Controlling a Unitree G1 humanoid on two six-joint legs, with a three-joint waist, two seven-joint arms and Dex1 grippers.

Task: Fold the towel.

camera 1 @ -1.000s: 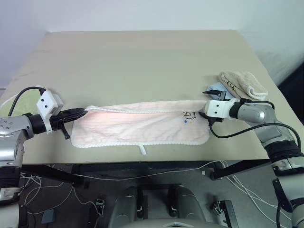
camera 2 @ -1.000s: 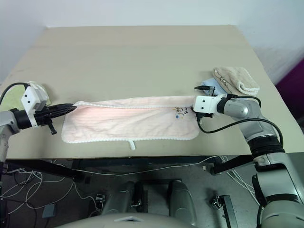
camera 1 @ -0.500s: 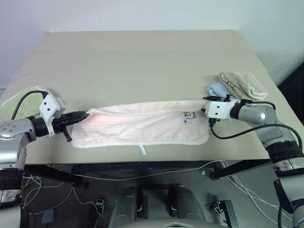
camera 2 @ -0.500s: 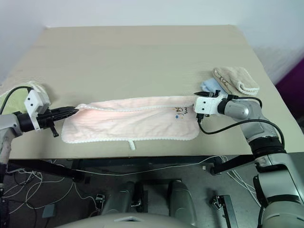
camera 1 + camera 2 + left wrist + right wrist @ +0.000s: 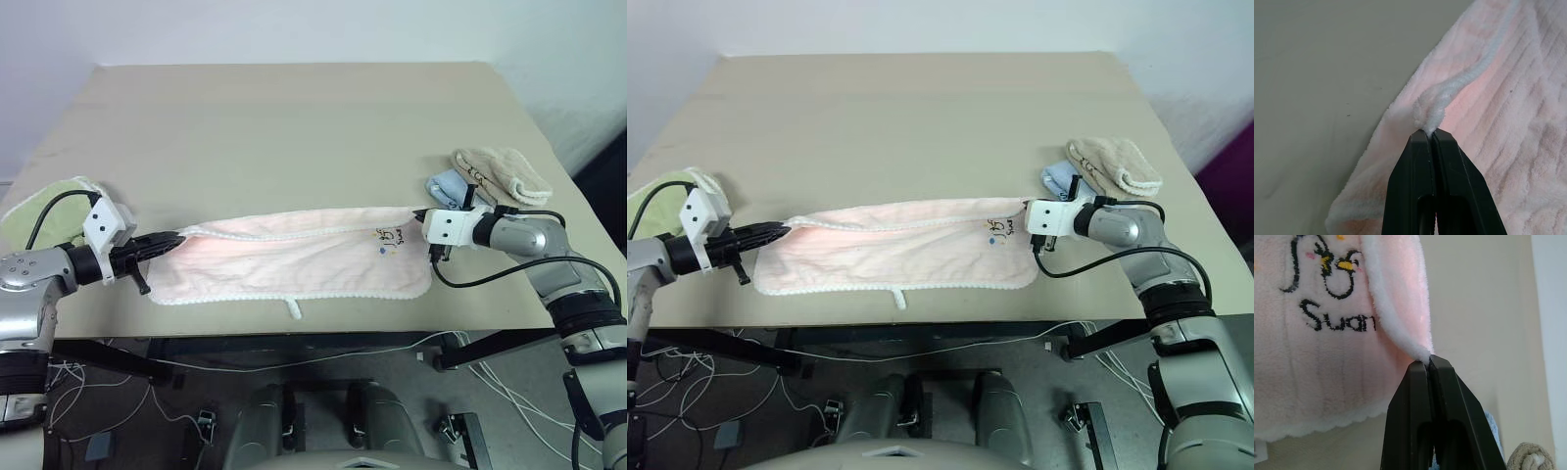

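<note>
The left claw (image 5: 1426, 133) is seen pinched tight on the white-edged far corner of the towel (image 5: 294, 259) at its left end, the stitched edging bunched at the black tips. The right claw (image 5: 1428, 361) is likewise clamped on the far corner at the other end, a fold of pink terry and white edging caught between its closed fingers. Between the two claws the far long edge is drawn out and slightly raised, while the near edge and most of the cloth lie flat along the front of the desk (image 5: 294, 127), with the small white loop (image 5: 293, 309) hanging toward the desk's front edge.

No fold has been made yet; both far corners appear secured, so the fold itself and any later ones are judged to remain.

Near the right end an embroidered mark (image 5: 1332, 289) is shown, a small figure in black and yellow above letters that read roughly "Suan". A folded beige towel (image 5: 502, 174) and a light blue one (image 5: 443, 185) lie just beyond the right claw, and a green one (image 5: 44, 210) by the left arm.
</note>
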